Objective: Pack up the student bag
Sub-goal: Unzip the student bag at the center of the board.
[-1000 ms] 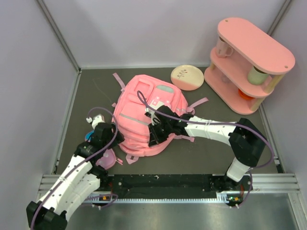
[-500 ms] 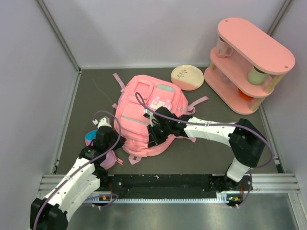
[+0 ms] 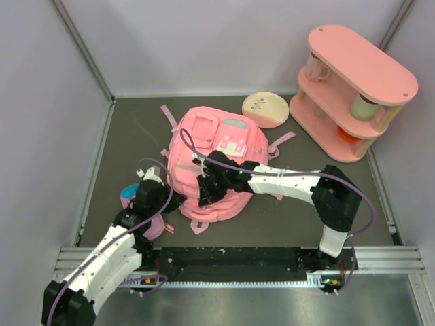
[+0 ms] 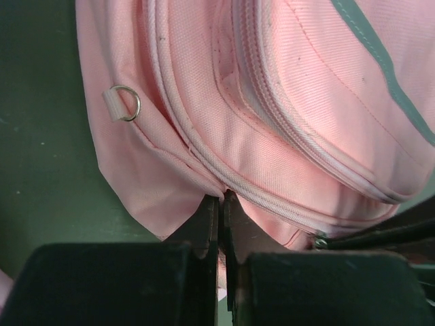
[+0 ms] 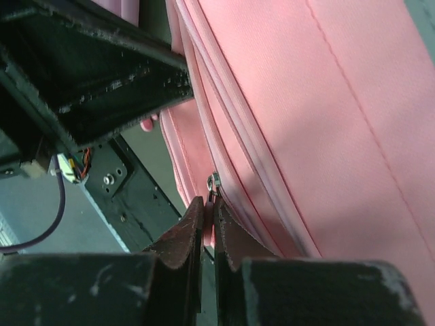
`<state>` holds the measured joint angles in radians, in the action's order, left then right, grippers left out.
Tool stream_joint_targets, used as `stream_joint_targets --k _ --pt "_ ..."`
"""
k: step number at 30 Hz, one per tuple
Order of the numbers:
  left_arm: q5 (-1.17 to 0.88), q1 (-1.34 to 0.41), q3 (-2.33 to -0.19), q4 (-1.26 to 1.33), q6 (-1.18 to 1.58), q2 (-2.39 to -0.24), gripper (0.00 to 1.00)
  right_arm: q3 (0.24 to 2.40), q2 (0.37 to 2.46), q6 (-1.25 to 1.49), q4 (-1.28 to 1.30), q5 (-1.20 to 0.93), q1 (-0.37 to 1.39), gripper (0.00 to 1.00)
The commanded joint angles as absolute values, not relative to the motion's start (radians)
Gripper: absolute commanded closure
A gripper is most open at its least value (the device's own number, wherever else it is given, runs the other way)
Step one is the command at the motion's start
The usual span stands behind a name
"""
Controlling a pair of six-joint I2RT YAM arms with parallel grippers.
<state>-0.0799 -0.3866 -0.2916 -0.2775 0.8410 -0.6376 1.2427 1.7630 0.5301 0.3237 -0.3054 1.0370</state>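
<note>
The student bag (image 3: 214, 146), a soft pink backpack with a mint patch and grey stripe, lies flat mid-table. My left gripper (image 3: 174, 201) is at its near left edge. In the left wrist view that gripper (image 4: 221, 198) is shut, pinching the pink fabric of the bag (image 4: 285, 102) just below the zipper seam. My right gripper (image 3: 204, 193) lies over the bag's near side. In the right wrist view it (image 5: 208, 202) is shut on the pink zipper pull (image 5: 213, 185), whose metal slider sits on the bag's (image 5: 326, 102) zipper track. The left arm's black body fills the upper left of that view.
A pink two-tier shelf (image 3: 353, 88) with cups stands at the back right. A cream plate (image 3: 265, 110) lies beside it. A small pink pouch (image 3: 153, 227) and a blue object (image 3: 126, 195) sit by the left arm. Grey walls close in the table.
My left gripper has shut on the bag's edge fabric. My right gripper has moved left along the bag with the zipper pull in it, and the bag's near edge has shifted slightly.
</note>
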Motion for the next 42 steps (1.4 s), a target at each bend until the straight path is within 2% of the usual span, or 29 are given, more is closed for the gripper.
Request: stream_joint_targets --k 1,8,11,12,13,14,16,20,22,27,35,42 --pt "-0.198 -0.42 -0.311 -0.083 0.877 -0.635 1.0 1.345 1.816 0.558 0.275 -0.342 1.094 1.0" --pt "-0.186 -0.437 -0.316 -0.096 0.856 -0.575 1.0 1.404 1.858 0.568 0.279 -0.307 1.095 1.0" --pt "-0.071 -0.437 -0.34 -0.245 0.835 -0.532 0.79 1.404 1.85 0.561 0.301 -0.256 1.094 1.0" --pt "0.036 -0.437 -0.347 -0.291 0.827 -0.523 0.7 1.393 1.845 0.561 0.302 -0.244 1.092 1.0" --pt "0.076 -0.436 -0.353 -0.361 0.816 -0.515 0.5 1.385 1.842 0.561 0.302 -0.241 1.091 1.0" --pt "0.115 -0.436 -0.374 -0.406 0.808 -0.503 0.4 1.378 1.835 0.563 0.302 -0.238 1.091 1.0" --pt "0.193 -0.436 -0.406 -0.457 0.779 -0.497 0.27 1.353 1.827 0.563 0.302 -0.233 1.089 1.0" --pt "0.248 -0.43 -0.463 -0.474 0.732 -0.547 0.17 1.313 1.806 0.569 0.304 -0.226 1.089 1.0" --pt "0.241 -0.413 -0.498 -0.474 0.7 -0.584 0.16 1.293 1.79 0.569 0.304 -0.218 1.089 1.0" --pt "0.187 -0.367 -0.52 -0.41 0.675 -0.696 0.28 1.259 1.758 0.569 0.304 -0.21 1.08 1.0" --pt "0.005 -0.22 -0.465 -0.276 0.669 -0.71 0.25 1.223 1.715 0.571 0.304 -0.206 1.06 1.0" --pt "-0.205 -0.131 -0.394 -0.039 0.696 -0.805 0.35 1.203 1.694 0.565 0.301 -0.225 1.057 1.0"
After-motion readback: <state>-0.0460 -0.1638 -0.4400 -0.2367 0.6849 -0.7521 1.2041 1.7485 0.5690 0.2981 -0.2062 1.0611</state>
